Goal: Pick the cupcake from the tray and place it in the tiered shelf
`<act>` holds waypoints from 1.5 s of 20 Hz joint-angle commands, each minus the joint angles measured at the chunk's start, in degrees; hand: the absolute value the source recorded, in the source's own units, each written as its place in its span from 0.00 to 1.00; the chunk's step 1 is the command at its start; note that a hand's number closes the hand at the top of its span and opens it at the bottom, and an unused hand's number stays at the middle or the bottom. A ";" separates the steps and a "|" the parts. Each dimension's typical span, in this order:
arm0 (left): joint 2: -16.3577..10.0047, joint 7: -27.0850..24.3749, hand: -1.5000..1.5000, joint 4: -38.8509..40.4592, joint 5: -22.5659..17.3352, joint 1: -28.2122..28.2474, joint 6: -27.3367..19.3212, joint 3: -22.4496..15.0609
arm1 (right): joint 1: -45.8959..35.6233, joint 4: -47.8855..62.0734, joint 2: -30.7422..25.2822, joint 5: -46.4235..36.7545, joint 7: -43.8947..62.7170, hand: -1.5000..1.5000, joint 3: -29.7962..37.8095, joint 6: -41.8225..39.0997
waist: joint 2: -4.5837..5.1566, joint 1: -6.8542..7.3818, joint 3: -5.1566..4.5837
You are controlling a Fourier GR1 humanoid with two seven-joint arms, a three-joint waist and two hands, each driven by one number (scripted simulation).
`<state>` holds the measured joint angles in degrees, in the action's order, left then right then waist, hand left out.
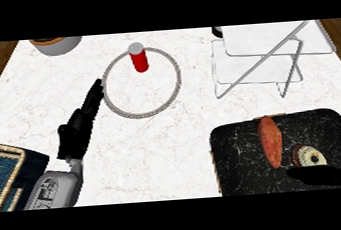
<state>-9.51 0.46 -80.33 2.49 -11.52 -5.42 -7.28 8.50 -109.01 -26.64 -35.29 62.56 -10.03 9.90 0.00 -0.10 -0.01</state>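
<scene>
The cupcake point(309, 156) sits on the tray point(235, 147), at 4 o'clock on the tabletop point(167, 137). The right hand point(324, 177) hangs low over the tray, likely set for the grasp, with the cupcake just beside it at its 11 o'clock. I cannot tell how far it is open (black against black). The left hand point(82, 124) rests at 9 o'clock, straight and empty, out of the way. The shelf point(273, 54) stands at the tray's 12 o'clock.

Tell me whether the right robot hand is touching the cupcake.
Cannot tell. In the head view the right robot hand sits just below the cupcake, black against the black tray; neither gap nor contact shows.
</scene>
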 commanded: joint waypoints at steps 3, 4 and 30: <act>0.87 -0.43 0.50 -0.80 0.63 1.08 1.29 0.48 | -2.77 6.19 4.02 -2.07 1.35 0.00 1.12 -3.01 | 0.02 0.15 0.00; 2.67 3.55 0.50 -3.29 1.92 1.13 -0.78 -0.70 | -0.79 3.83 4.43 -2.51 0.94 0.00 1.56 -3.10 | -0.03 0.04 0.01; 2.66 1.74 0.50 -4.36 2.95 2.28 5.35 2.66 | -6.87 8.76 15.78 -17.49 -9.03 1.00 -11.56 -9.53 | 0.04 2.14 -0.07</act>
<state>-6.39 2.42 -83.77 5.87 -9.66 -1.22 -4.36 7.32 -99.70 -14.12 -48.81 52.36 -13.10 3.61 -0.03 0.47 -0.09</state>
